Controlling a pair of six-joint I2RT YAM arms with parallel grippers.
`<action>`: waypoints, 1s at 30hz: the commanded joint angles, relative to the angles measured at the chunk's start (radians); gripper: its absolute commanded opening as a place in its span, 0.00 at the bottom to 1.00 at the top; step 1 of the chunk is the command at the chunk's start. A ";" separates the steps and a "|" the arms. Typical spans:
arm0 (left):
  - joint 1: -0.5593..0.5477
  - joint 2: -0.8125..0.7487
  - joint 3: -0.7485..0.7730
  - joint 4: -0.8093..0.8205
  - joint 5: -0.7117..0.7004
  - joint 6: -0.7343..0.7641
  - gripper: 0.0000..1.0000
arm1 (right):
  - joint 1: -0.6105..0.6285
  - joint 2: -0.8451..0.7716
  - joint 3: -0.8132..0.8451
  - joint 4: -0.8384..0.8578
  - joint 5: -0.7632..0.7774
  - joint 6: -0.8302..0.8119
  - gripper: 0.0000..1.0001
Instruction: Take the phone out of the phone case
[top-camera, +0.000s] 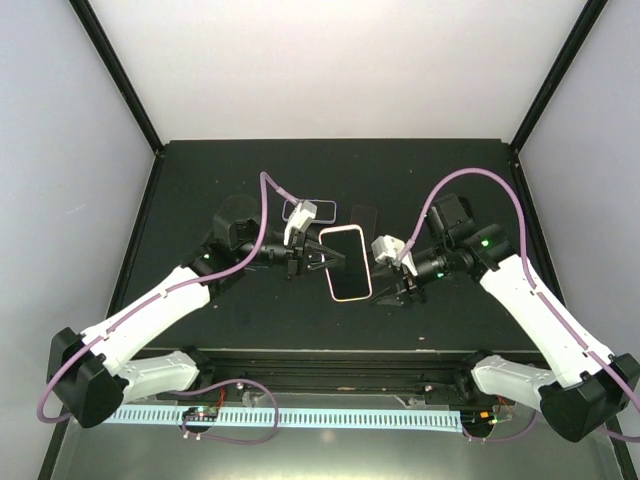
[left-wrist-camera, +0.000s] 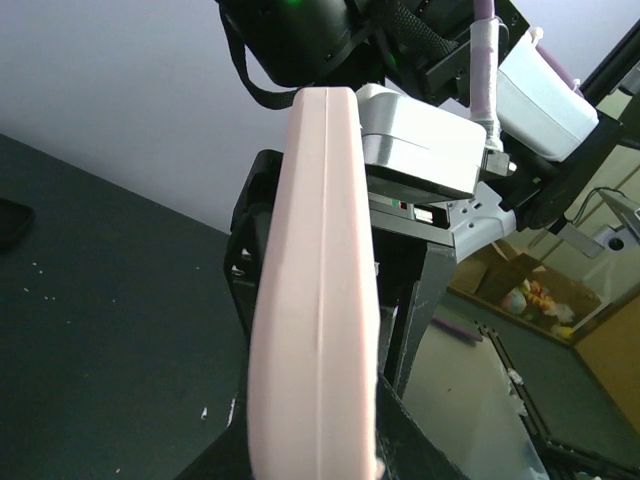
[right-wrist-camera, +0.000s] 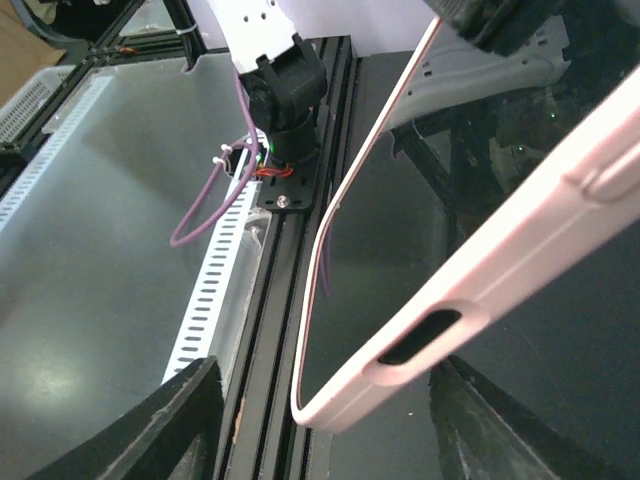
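Left gripper (top-camera: 322, 258) clamped on the pink phone case's (left-wrist-camera: 315, 300) left edge, phone (top-camera: 346, 264) inside, over the worktop's (top-camera: 200, 180) middle; right gripper (top-camera: 386, 290) gapes at its near right corner, where we'd peel the lip back gently.

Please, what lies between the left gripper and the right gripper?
The phone in its pink case lies between the left gripper and the right gripper. The top view shows this.
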 joint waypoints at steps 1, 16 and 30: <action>0.004 -0.015 0.015 0.070 0.013 0.010 0.02 | 0.006 0.024 0.050 -0.059 -0.059 -0.076 0.53; 0.004 0.031 0.055 0.046 0.107 -0.057 0.02 | 0.031 0.031 0.044 -0.046 0.005 -0.182 0.24; -0.001 0.035 0.061 0.215 0.194 -0.283 0.02 | 0.031 0.003 0.012 0.046 0.104 -0.208 0.23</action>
